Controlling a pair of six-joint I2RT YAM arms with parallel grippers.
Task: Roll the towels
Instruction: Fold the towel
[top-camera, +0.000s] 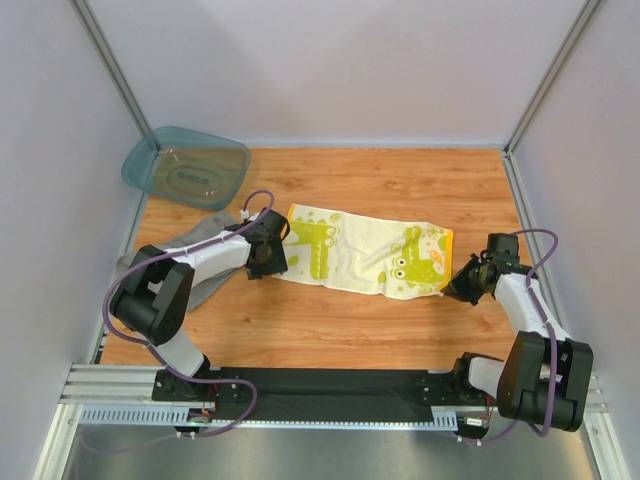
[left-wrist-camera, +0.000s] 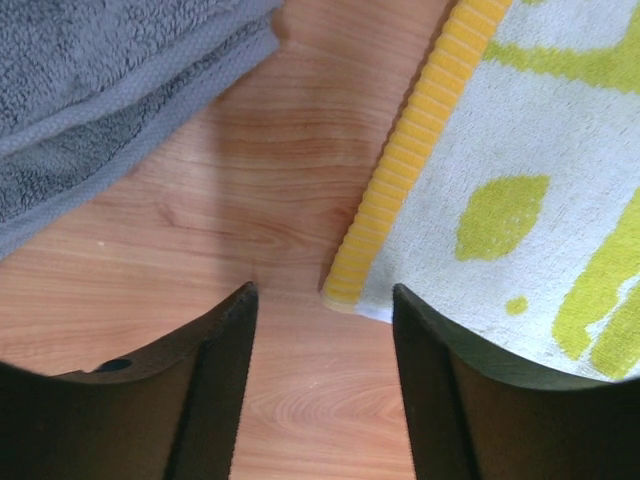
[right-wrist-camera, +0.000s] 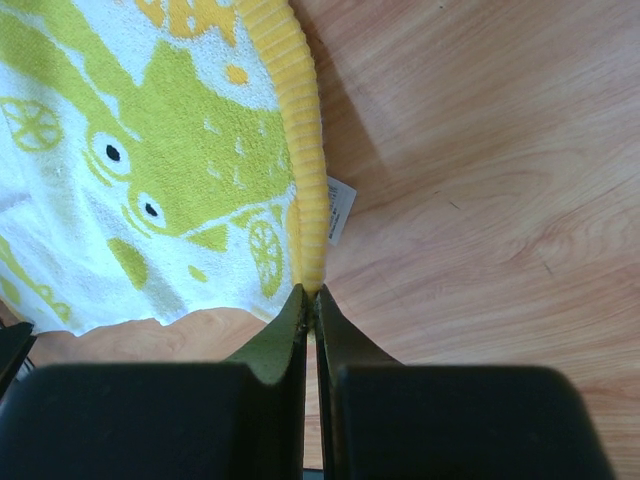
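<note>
The small yellow-and-white patterned towel (top-camera: 365, 252) lies spread flat in the middle of the wooden table. My right gripper (right-wrist-camera: 310, 292) is shut on its yellow border at the near right corner, just below a small white tag (right-wrist-camera: 338, 210). In the top view that gripper (top-camera: 452, 285) sits at the towel's right end. My left gripper (left-wrist-camera: 322, 292) is open and low over the bare wood, with the towel's near left corner (left-wrist-camera: 345, 292) just ahead, between its fingertips. The grey terry towel (left-wrist-camera: 100, 90) lies bunched to the left, partly under the left arm (top-camera: 205, 288).
A translucent teal plastic tub (top-camera: 185, 168) leans in the far left corner. White walls with metal posts enclose the table on three sides. A black rail (top-camera: 330, 385) with both arm bases runs along the near edge.
</note>
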